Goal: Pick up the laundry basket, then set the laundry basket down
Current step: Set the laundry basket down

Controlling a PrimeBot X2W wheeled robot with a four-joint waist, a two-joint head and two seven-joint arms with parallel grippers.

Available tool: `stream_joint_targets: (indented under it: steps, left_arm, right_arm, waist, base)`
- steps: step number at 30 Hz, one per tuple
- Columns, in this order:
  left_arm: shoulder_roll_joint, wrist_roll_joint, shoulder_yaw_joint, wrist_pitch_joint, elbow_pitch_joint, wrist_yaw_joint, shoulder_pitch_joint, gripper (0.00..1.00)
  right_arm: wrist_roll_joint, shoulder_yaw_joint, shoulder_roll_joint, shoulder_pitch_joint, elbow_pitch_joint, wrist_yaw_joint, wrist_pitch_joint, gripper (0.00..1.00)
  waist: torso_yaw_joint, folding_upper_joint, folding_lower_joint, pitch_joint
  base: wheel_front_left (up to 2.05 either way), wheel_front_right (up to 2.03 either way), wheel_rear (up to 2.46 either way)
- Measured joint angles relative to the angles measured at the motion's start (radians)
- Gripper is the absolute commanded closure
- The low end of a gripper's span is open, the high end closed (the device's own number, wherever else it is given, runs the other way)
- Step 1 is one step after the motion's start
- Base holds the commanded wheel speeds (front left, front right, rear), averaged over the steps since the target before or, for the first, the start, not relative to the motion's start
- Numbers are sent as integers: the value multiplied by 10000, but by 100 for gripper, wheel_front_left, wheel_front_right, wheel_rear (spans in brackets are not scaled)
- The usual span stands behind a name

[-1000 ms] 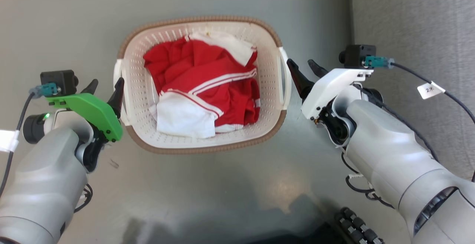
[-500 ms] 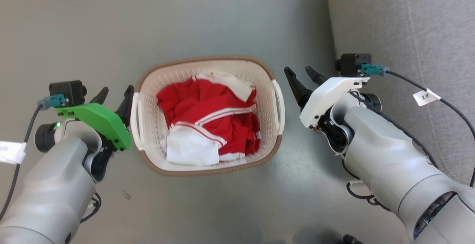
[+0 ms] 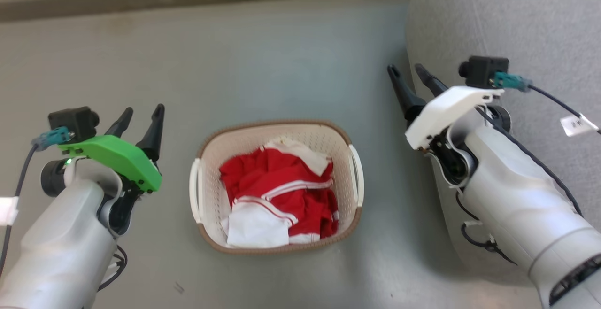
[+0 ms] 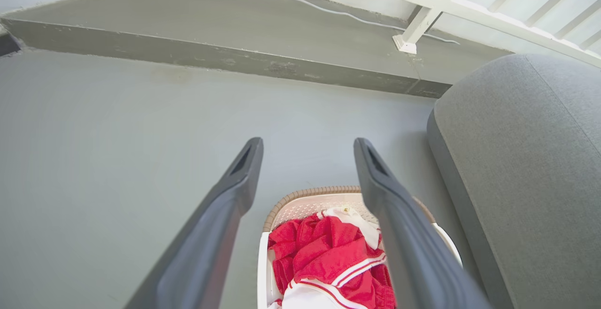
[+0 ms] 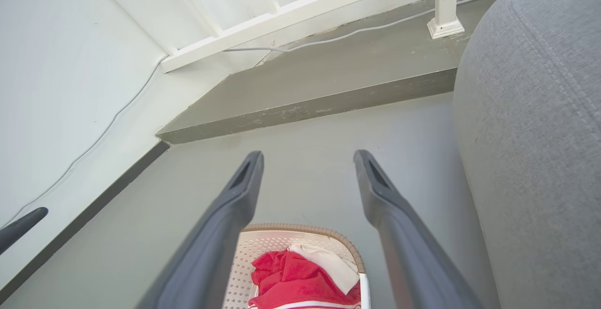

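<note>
Now we see the laundry basket (image 3: 277, 123) standing on the grey floor (image 3: 281, 50) between our two arms, with neither arm touching it. Its brown rim faces up, and a heap of red and white clothes (image 3: 281, 191) lies inside.

The left end effector (image 3: 143, 109) hovers to the basket's left. Its two dark fingers are spread apart with nothing between them, and the tips point away from us, up the head view. Below them the green wrist cover (image 3: 115, 158) sits on the pale left forearm (image 3: 61, 243), which rises from the lower left corner. The basket's left handle (image 3: 194, 191) lies apart from those fingers.

The right end effector (image 3: 404, 67) is held well to the basket's right and farther up the view. Its fingers are likewise parted and empty, leaning a little to the left. Its white wrist cover (image 3: 446, 112) and the right forearm (image 3: 521, 210) slant down to the lower right corner, over the edge of a grey fabric cushion (image 3: 516, 18).

In both wrist views we look along the open fingers toward the floor and a low grey step (image 4: 235, 57) — the basket shows low between the fingers, below their tips and apart from them.
</note>
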Motion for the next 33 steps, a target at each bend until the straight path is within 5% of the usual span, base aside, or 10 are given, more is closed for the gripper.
stream_joint_targets:
  steps: [17, 33]
  left_arm:
    - [40, 1837, 2717, 0, -1973, 107, 2184, 0]
    - [-150, 3538, 4481, -2, -3967, 355, 4335, 0]
  right_arm:
    - [-2527, -2525, -779, 2685, -3210, -681, -15, 0]
    - [-4322, -4351, -692, 5020, -5743, -1404, -15, 0]
  waist:
    - [382, 0, 0, -2260]
    - [577, 0, 0, -2820]
  base:
    - [0, 0, 0]
    - [0, 0, 0]
